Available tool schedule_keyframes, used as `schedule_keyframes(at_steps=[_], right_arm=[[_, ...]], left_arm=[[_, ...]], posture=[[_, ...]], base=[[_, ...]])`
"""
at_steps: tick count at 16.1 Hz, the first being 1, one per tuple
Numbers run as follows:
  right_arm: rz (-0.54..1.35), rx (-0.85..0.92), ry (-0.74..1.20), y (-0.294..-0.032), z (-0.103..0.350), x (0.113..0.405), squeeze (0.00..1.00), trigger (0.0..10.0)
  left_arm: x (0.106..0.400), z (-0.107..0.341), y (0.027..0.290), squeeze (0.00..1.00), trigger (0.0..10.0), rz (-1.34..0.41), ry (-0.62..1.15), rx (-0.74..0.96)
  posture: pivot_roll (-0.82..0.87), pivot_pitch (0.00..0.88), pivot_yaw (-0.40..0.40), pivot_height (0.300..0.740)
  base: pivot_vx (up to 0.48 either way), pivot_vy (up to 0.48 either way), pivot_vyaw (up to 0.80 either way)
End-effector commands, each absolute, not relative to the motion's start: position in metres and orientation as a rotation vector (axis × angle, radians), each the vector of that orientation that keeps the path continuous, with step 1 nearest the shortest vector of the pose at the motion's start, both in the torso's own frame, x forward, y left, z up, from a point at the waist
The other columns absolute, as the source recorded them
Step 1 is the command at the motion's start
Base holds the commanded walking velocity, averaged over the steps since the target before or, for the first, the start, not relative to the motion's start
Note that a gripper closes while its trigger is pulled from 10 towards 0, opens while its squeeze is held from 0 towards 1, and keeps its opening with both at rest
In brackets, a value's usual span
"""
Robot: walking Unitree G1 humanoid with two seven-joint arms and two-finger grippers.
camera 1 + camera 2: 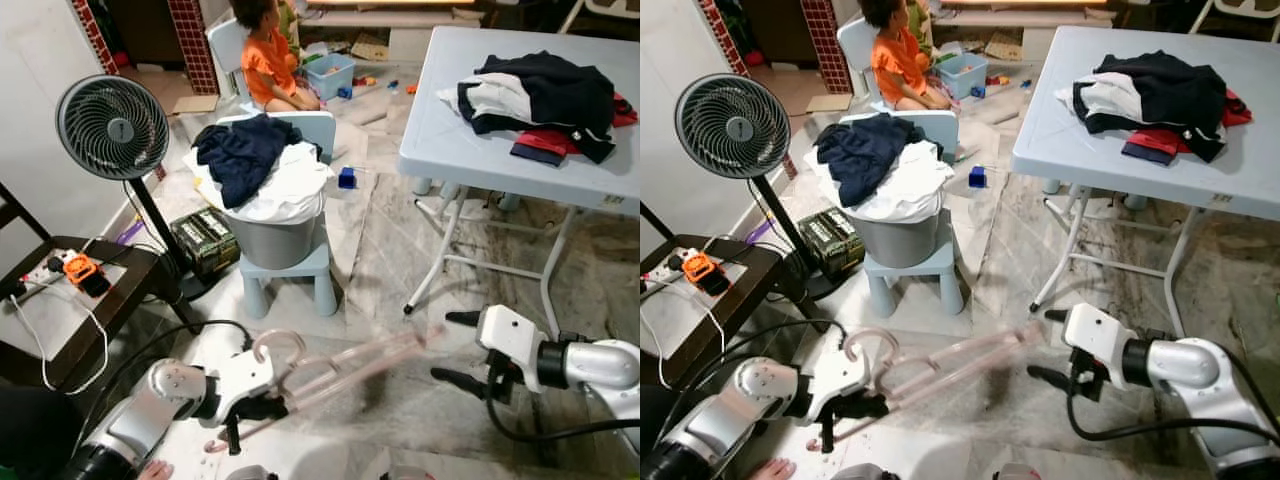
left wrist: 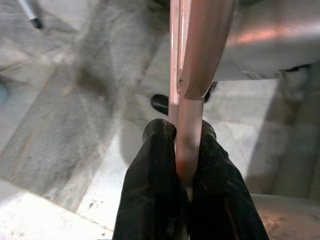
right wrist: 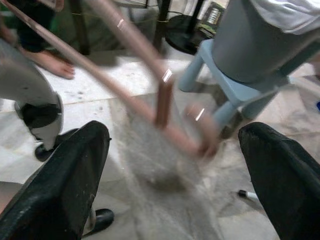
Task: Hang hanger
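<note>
A translucent pink hanger (image 1: pixel 340 372) lies nearly level above the floor, its hook (image 1: pixel 278 347) by my left wrist and its far end blurred toward the right. My left gripper (image 1: pixel 236 425) is shut on the hanger near the hook; in the left wrist view both fingers (image 2: pixel 165 195) clamp the pink bar (image 2: pixel 192 100). My right gripper (image 1: pixel 455 348) is open just beyond the hanger's far tip, not touching it. In the right wrist view its fingers (image 3: pixel 60 175) stand wide apart with the blurred hanger (image 3: pixel 160 107) ahead between them.
A grey bucket heaped with clothes (image 1: pixel 262 170) sits on a blue stool (image 1: pixel 285 275). A folding table (image 1: pixel 480 140) with more clothes (image 1: pixel 545 100) stands to the right. A fan (image 1: pixel 112 128) and a dark wooden chair (image 1: pixel 70 300) are left. A person (image 1: pixel 272 60) sits beyond.
</note>
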State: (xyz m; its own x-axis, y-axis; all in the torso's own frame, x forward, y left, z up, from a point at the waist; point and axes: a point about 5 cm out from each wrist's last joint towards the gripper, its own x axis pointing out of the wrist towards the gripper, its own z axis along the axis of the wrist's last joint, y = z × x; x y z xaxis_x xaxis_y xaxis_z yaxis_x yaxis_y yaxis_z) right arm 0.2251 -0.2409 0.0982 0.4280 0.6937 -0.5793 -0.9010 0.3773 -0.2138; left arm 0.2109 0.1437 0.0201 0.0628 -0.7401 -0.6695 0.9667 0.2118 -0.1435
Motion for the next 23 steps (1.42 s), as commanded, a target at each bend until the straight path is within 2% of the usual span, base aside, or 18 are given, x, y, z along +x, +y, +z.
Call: schedule_keyframes(at_steps=[1,9,12,13,14,15,18,23], right_arm=[[1.159,-0.533,0.435,-0.233,0.107,0.225,0.0,10.0],[1.335,-0.538,0.449,-0.203,0.117,0.216,0.0,10.0],[1.348,-0.646,0.508,-0.189,0.1,0.219,0.0,10.0],[1.358,-0.635,0.52,-0.183,0.095,0.218,0.0,7.8],[1.36,-0.65,0.534,-0.179,0.09,0.217,0.0,2.2],[1.361,-0.663,0.545,-0.177,0.087,0.217,0.0,0.0],[1.397,-0.779,0.626,-0.179,0.076,0.212,0.0,0.0],[1.396,-0.83,0.648,-0.177,0.077,0.215,0.0,0.0]], left_arm=[[0.211,0.019,0.151,0.0,10.0,-1.371,0.751,0.441],[0.221,0.013,0.143,0.0,10.0,-1.421,0.751,0.518],[0.226,0.01,0.128,0.0,10.0,-1.449,0.73,0.553],[0.228,0.009,0.124,0.0,10.0,-1.454,0.724,0.559],[0.23,0.009,0.119,0.0,10.0,-1.457,0.716,0.561],[0.231,0.009,0.117,0.0,10.0,-1.459,0.711,0.563],[0.233,0.008,0.109,0.0,10.0,-1.484,0.695,0.585],[0.233,0.006,0.106,0.0,10.0,-1.492,0.698,0.596]], posture=[[-0.07,0.0,0.069,0.74],[-0.07,0.0,0.087,0.74],[-0.08,0.0,0.091,0.74],[-0.08,0.0,0.093,0.74],[-0.08,0.0,0.093,0.74],[-0.08,0.0,0.093,0.74],[-0.09,0.0,0.101,0.74],[-0.09,0.0,0.102,0.74]], base=[[0.0,0.0,0.0],[0.0,0.0,0.0],[0.0,0.0,0.0],[0.0,0.0,0.0],[0.0,0.0,0.0],[0.0,0.0,0.0],[0.0,0.0,0.0],[0.0,0.0,0.0]])
